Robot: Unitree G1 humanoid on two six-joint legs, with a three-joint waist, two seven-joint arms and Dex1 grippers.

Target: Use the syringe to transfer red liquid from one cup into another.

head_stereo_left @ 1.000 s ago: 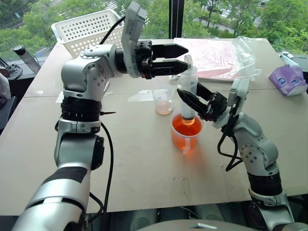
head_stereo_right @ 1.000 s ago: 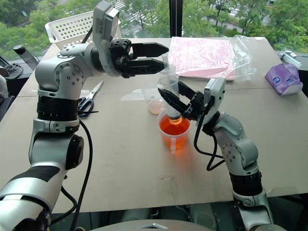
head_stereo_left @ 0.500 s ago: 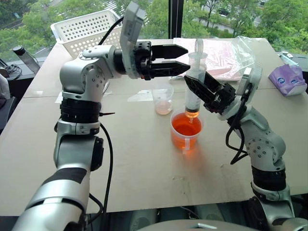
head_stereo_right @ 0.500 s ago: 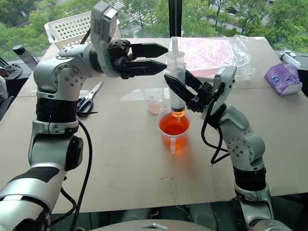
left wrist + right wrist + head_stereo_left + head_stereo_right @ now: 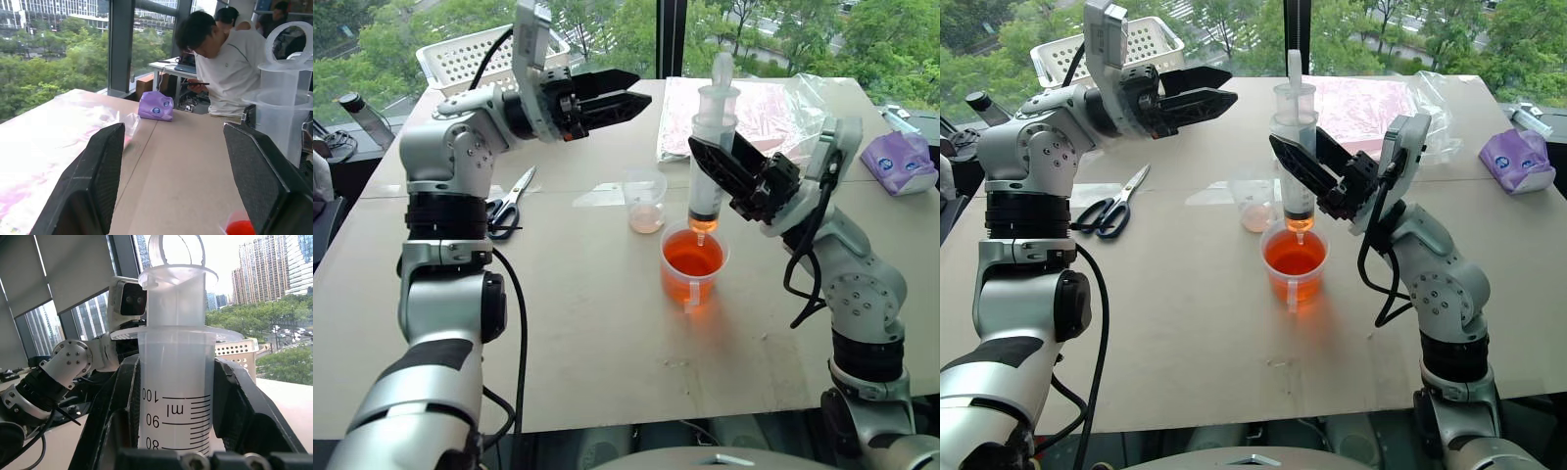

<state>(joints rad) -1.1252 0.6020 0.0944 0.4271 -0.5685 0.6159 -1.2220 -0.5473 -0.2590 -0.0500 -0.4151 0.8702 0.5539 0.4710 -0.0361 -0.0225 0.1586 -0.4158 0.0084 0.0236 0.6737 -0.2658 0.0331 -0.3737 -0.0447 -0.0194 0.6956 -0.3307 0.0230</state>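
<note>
my right gripper point(image 5: 729, 174) is clamped around the barrel of the syringe point(image 5: 710, 147), which i hold nearly upright: plunger handle at the top, narrow tip at the bottom. the tip hangs just above the red liquid point(image 5: 692, 258) in the big cup point(image 5: 693, 269), clear of the surface as far as i can tell. a little red sits in the bottom of the barrel, so i judge the draw to be small so far.

the relation that matters next: the small cup point(image 5: 646, 201) stands just beside the big one, farther from me and toward my left, with a thin pale layer at its bottom. to empty into it i must keep the syringe upright and carry the tip that way, up over both rims, then line it above a much narrower mouth. the right arm already has the syringe and is nearer.

my left gripper point(image 5: 607, 98) hovers well apart from the syringe, higher and off to my left, pointing across toward it, fingers spread and holding nothing. pressing the plunger would fall to it.

the table point(image 5: 607, 333) is flat, pale board. scissors point(image 5: 509, 203) lie to the left, a white basket point(image 5: 470, 59) sits at the far edge, a plastic bag point(image 5: 783, 113) and a purple pack point(image 5: 899, 162) lie to the right. a person point(image 5: 220, 63) sits beyond the table by the window.
</note>
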